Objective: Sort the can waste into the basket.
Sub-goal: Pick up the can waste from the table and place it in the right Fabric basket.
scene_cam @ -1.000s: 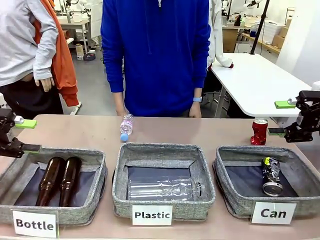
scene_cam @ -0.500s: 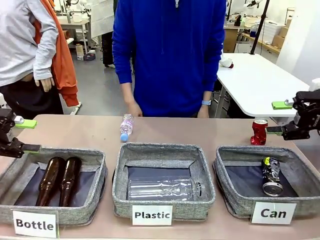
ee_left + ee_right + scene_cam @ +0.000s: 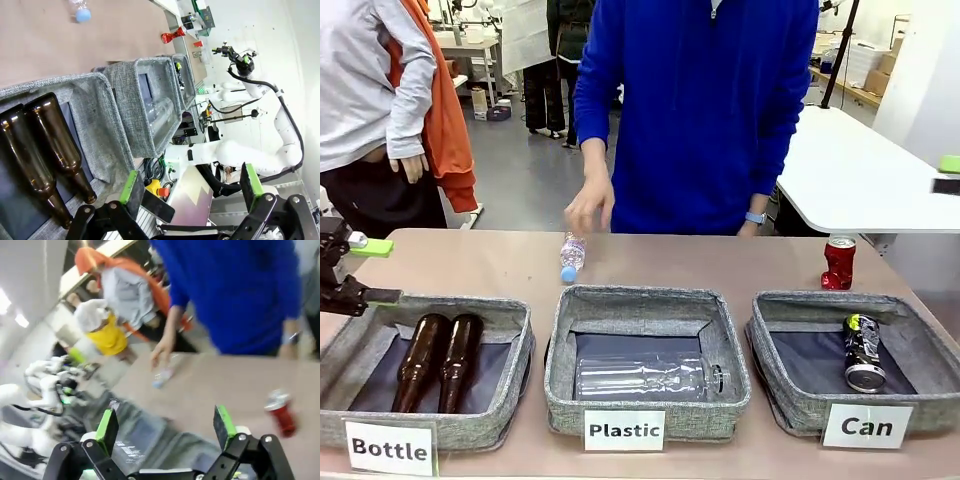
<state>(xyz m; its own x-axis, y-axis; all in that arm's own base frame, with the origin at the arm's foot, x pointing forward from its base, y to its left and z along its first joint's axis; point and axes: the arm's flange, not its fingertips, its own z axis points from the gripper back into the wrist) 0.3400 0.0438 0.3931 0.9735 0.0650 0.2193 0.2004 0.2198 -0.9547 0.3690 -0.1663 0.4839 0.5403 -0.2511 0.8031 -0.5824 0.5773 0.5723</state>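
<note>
The red can [image 3: 838, 263] stands upright on the table behind the "Can" basket [image 3: 772, 312]; it shows again, blurred, as the red can [image 3: 280, 412] in the right wrist view. The black can [image 3: 863, 352] lies inside that basket. My right gripper [image 3: 948, 175] hangs open and empty at the picture's right edge, well above and right of the red can, its green pads [image 3: 223, 426] spread wide. My left gripper [image 3: 378, 271] stands open and empty at the far left, beside the "Bottle" basket [image 3: 515, 320]. From the left wrist I see the red can [image 3: 172, 35] far off.
Two brown bottles [image 3: 438, 360] lie in the "Bottle" basket. A clear bottle [image 3: 645, 378] lies in the "Plastic" basket [image 3: 560, 345]. A small plastic bottle [image 3: 573, 253] lies on the table, with the person's hand [image 3: 588, 205] just above it. A dressed mannequin stands far left.
My right gripper has risen and drawn back to the right edge, away from the red can. The person has shifted right and brought a hand over the small bottle. My left gripper is still.
</note>
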